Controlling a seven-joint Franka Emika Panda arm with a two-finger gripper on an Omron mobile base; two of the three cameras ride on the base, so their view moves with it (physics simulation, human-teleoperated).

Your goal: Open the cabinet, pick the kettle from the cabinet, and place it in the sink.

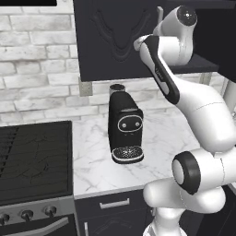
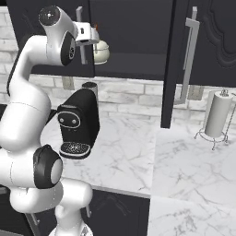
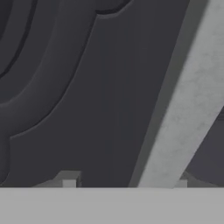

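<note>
In the left base view we see our white arm reach up to the matte black cabinet (image 1: 117, 39) with its curvy carved door. The shiny black coffee machine (image 1: 125, 129) stands below on the marble counter (image 1: 94, 156).

In the right base view the round cream kettle (image 2: 101, 50) sits on the shelf just beside our gripper (image 2: 94, 36).

In the hand view our fingertips (image 3: 69, 179) stand apart on either side of the smooth silver bar handle (image 3: 188, 105), very close to it. We cannot tell if they touch it.

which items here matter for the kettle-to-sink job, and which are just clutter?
Job:
- cabinet, right door swung open, left door shut
- left door's handle, between the claw tips
- kettle on the cabinet shelf

Clutter:
- coffee machine
- paper towel roll
- stove
- wall outlet
</note>
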